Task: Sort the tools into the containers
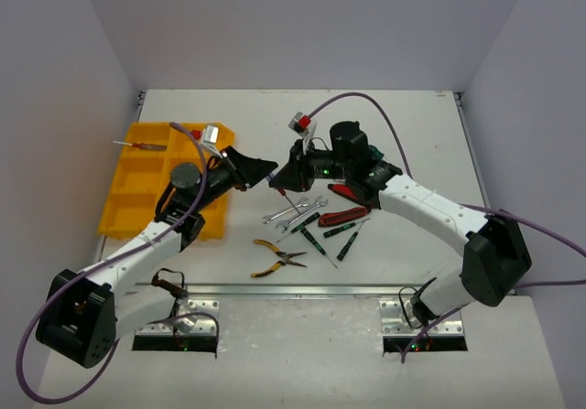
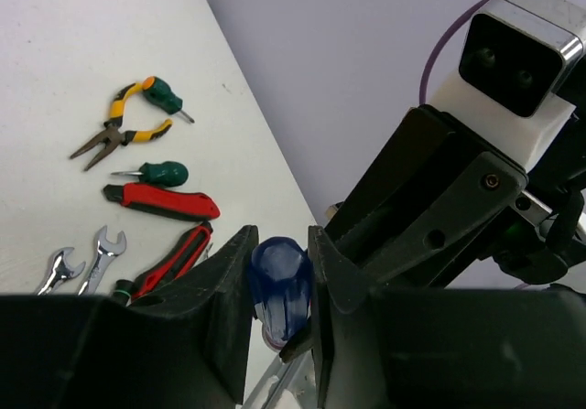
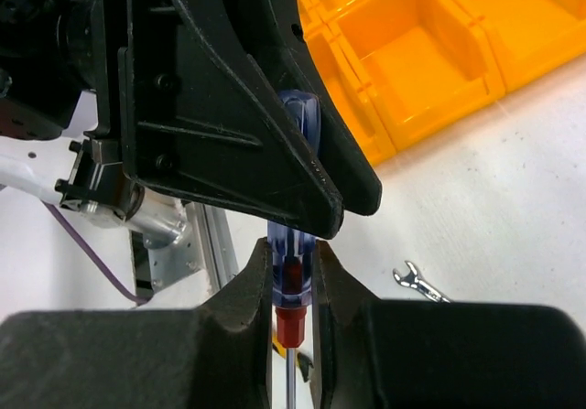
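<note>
Across the white tabletop (image 1: pixel 412 125) the two arms reach in from the near edge and meet nose to nose over its middle. Against the left edge lies the yellow tray (image 1: pixel 137 189), its compartments open upward. A red-handled screwdriver (image 1: pixel 139 145) lies across the tray's far-left corner, its thin shaft reaching past the rim.

The left gripper (image 2: pixel 281 237) hangs just off the tray's right side, its fingers clamped on the rounded butt of a blue-handled screwdriver (image 2: pixel 279 285). The right gripper (image 3: pixel 291 255) faces it and pinches the same handle further along, just above the red collar where the shaft begins. Both grippers thus grasp this one tool, its handle raised above the tabletop.

Below them, between the middle and the near edge, the other tools lie loose and well apart from the tray. They include one red-bodied cutter (image 1: pixel 344 190) beside another, and yellow-black pliers (image 1: pixel 277 261) nearest the near edge. Two silver wrenches (image 1: pixel 286 213) lie side by side, with several green-handled screwdrivers (image 1: pixel 313 240) scattered among them.
</note>
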Controlling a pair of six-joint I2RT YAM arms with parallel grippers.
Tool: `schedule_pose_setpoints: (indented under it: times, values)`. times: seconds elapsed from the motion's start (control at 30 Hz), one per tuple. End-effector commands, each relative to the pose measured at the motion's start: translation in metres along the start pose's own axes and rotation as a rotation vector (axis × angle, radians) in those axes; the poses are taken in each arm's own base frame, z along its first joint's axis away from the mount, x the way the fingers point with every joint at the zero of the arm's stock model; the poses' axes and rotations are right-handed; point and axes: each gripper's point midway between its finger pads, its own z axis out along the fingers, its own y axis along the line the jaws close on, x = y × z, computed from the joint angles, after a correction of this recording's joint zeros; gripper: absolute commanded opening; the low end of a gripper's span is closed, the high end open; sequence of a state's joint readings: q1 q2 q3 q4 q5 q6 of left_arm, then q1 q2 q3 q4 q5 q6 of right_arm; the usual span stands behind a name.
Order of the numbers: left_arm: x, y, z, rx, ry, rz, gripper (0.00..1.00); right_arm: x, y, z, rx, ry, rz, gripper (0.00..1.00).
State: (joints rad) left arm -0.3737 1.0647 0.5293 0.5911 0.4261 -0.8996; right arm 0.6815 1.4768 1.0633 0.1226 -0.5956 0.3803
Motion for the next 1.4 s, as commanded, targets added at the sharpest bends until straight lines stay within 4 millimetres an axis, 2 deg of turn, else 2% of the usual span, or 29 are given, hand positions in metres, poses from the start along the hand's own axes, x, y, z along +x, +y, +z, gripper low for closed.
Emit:
schedule_pose_setpoints:
  times: [0.0,0.03,0.07,0.1,0.13,0.17,0.23,0.37,0.4,0.43,0.5,0.53,0.57,0.63,0.67,0.7,0.77,0.83,1.0,1.13,1.27,1.37]
  values:
    - [-0.027,-0.014,0.005,-0.02,-0.086,0.071,0.0,-0.027,0.005,0.004,-0.006,-0.066,-0.006,0.33]
    - [-0.037,-0.008,0.007,-0.089,-0.103,0.084,0.0,-0.025,-0.001,0.002,0.027,-0.06,0.008,0.64]
    - [-0.048,0.002,0.007,-0.179,-0.128,0.094,0.0,-0.023,-0.007,-0.001,0.065,-0.051,0.023,0.9]
    - [-0.072,0.031,0.003,-0.372,-0.2,0.08,0.0,-0.019,-0.018,-0.009,0.134,-0.032,0.047,0.94]
    - [-0.093,0.057,-0.01,-0.568,-0.267,0.08,0.0,-0.015,-0.028,-0.018,0.204,-0.012,0.07,0.97]
    - [-0.113,0.078,-0.027,-0.716,-0.329,0.085,0.0,-0.008,-0.037,-0.027,0.26,0.009,0.09,0.99]
    - [-0.159,0.109,-0.064,-0.894,-0.456,0.057,0.0,0.011,-0.049,-0.052,0.361,0.034,0.121,0.99]
    - [-0.244,0.138,-0.125,-1.137,-0.739,0.039,0.0,0.037,-0.052,-0.085,0.448,0.021,0.132,0.99]
    - [-0.263,0.148,-0.133,-1.191,-0.779,0.034,0.0,0.041,-0.051,-0.087,0.451,0.024,0.139,0.99]
    - [-0.272,0.157,-0.144,-1.254,-0.802,0.04,0.0,0.048,-0.048,-0.09,0.445,0.034,0.146,0.99]
    - [-0.305,0.186,-0.149,-1.372,-0.823,0.067,0.0,0.059,-0.042,-0.093,0.428,0.058,0.165,0.99]
    - [-0.309,0.191,-0.158,-1.413,-0.836,0.069,0.0,0.062,-0.04,-0.094,0.418,0.063,0.17,0.99]
    - [-0.322,0.209,-0.157,-1.459,-0.828,0.082,0.0,0.067,-0.038,-0.095,0.41,0.071,0.176,0.99]
    - [-0.334,0.228,-0.167,-1.518,-0.83,0.074,0.0,0.067,-0.032,-0.097,0.39,0.058,0.177,0.99]
    - [-0.353,0.234,-0.169,-1.522,-0.853,0.095,0.0,0.069,-0.028,-0.098,0.373,0.055,0.175,0.99]
    - [-0.351,0.245,-0.17,-1.555,-0.825,0.112,0.0,0.069,-0.026,-0.099,0.365,0.052,0.168,0.99]
    - [-0.357,0.255,-0.175,-1.621,-0.816,0.138,0.0,0.072,-0.025,-0.1,0.355,0.047,0.142,0.99]
    - [-0.358,0.27,-0.179,-1.662,-0.796,0.145,0.0,0.076,-0.03,-0.103,0.379,0.062,0.133,0.99]
    - [-0.356,0.292,-0.185,-1.717,-0.741,0.188,0.0,0.078,-0.037,-0.105,0.421,0.075,0.12,0.99]
    - [-0.349,0.308,-0.189,-1.695,-0.698,0.154,0.01,0.08,-0.038,-0.103,0.413,0.067,0.12,0.99]
    - [-0.341,0.311,-0.18,-1.627,-0.657,0.107,0.22,0.081,-0.048,-0.101,0.45,0.083,0.107,0.99]
    - [-0.328,0.316,-0.176,-1.599,-0.623,0.061,0.36,0.09,-0.079,-0.11,0.61,0.16,0.095,0.99]
